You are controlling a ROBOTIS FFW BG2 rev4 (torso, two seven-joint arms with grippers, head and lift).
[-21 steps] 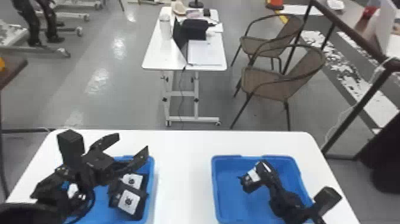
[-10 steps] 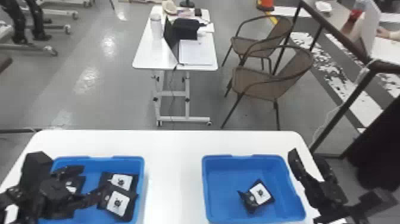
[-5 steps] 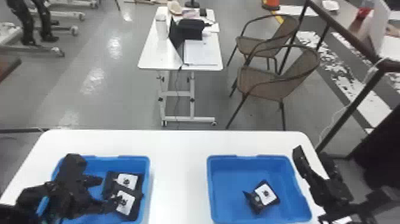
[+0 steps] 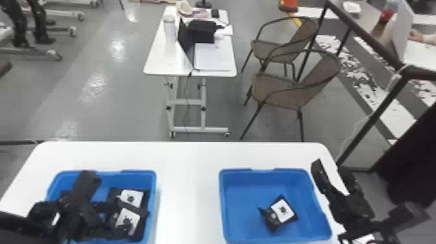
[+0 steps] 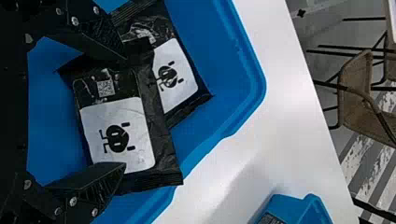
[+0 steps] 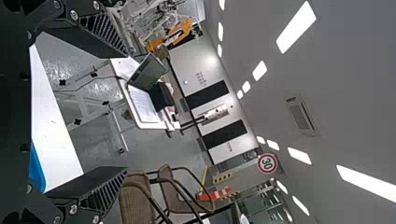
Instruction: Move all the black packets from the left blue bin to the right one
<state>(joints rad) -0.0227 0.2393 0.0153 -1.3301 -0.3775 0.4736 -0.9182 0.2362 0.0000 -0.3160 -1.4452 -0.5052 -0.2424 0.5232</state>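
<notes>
In the head view my left gripper (image 4: pixel 118 220) is low over the left blue bin (image 4: pixel 153 185), at the front packet (image 4: pixel 126 218); the back packet (image 4: pixel 132 196) lies behind it. The left wrist view has my left gripper (image 5: pixel 124 111) open, its fingers either side of the labelled front packet (image 5: pixel 116 135), which overlaps another black packet (image 5: pixel 177 74). A dark shape sits partly hidden behind the left arm. The right blue bin (image 4: pixel 241 201) holds black packet material (image 4: pixel 283 210), one folded or two, I cannot tell. My right gripper (image 4: pixel 332 176) is beside that bin's right side; its wrist view shows this gripper (image 6: pixel 125 112) open, holding nothing.
Both bins stand on a white table (image 4: pixel 186 194) with a gap between them. Beyond its far edge are a small desk (image 4: pixel 155 61) with a laptop and two brown chairs (image 4: pixel 279 91). A dark frame (image 4: pixel 373 129) rises at the right.
The left gripper has come down from above the left bin to the packets. My right gripper has moved from the packet in the right bin out past the bin's right side.
</notes>
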